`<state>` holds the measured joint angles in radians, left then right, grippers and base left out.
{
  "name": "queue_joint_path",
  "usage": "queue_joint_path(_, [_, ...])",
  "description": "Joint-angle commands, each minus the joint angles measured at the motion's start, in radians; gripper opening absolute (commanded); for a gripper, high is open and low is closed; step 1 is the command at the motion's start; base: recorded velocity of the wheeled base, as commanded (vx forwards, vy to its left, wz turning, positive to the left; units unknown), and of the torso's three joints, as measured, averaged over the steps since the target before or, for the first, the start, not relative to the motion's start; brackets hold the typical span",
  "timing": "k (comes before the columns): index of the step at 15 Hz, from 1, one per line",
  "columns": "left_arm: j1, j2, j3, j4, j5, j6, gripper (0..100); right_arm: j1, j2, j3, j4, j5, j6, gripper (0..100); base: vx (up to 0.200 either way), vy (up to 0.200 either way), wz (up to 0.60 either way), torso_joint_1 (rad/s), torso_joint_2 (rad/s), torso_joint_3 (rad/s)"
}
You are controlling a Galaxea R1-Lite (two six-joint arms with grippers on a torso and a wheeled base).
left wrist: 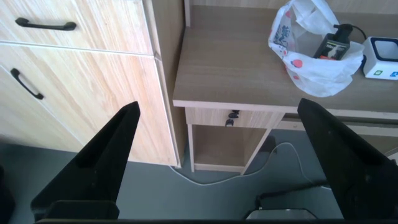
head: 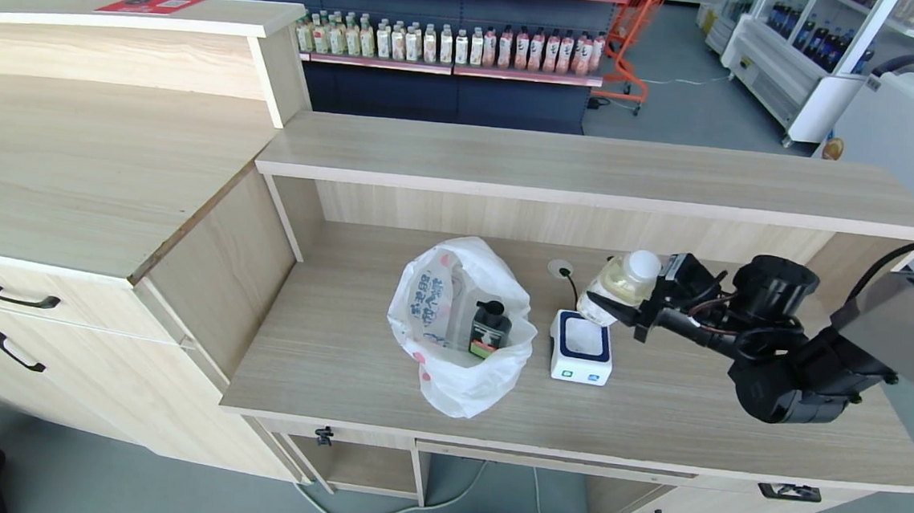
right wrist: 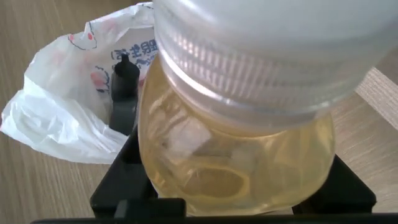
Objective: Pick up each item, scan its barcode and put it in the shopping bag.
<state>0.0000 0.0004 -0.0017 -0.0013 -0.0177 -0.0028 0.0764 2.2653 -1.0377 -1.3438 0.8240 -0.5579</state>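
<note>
My right gripper (head: 618, 304) is shut on a clear bottle (head: 620, 284) of yellowish liquid with a white cap, held just above the white scanner (head: 581, 346) on the counter. Up close, the bottle (right wrist: 239, 137) fills the right wrist view, with the gripper's black fingers (right wrist: 127, 180) on either side. The white shopping bag (head: 460, 321) stands left of the scanner with a black pump bottle (head: 490, 329) inside. My left gripper (left wrist: 217, 162) hangs open, low and off the counter's front left corner, and the shopping bag (left wrist: 314, 50) lies far beyond it.
A raised wooden ledge (head: 592, 169) runs behind the counter, and a taller cabinet (head: 93, 167) with drawers stands to the left. A cable runs from a grommet (head: 559, 268) to the scanner. Store shelves (head: 455, 47) with bottles line the back.
</note>
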Motion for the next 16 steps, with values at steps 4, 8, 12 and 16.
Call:
queue_joint_path(4, [0.000,0.000,0.000,0.000,-0.001,0.000,100,-0.026,-0.121,0.197,-0.132,-0.103,0.280,0,0.000,0.000,0.00,0.000,0.00,0.000])
queue_joint_path(8, [0.000,0.000,0.000,0.000,0.001,0.000,100,-0.055,-0.116,0.202,-0.143,-0.102,0.283,0,0.000,0.000,0.00,0.000,0.00,0.000])
queue_joint_path(12, [0.000,0.000,0.000,0.000,-0.001,0.001,100,-0.064,-0.130,0.228,-0.144,-0.102,0.299,0,0.000,0.000,0.00,0.000,0.00,0.000])
queue_joint_path(16, [0.000,0.000,0.000,0.000,-0.001,0.003,100,-0.063,-0.151,0.237,-0.143,-0.102,0.326,0,0.100,0.000,0.00,0.002,0.00,0.000])
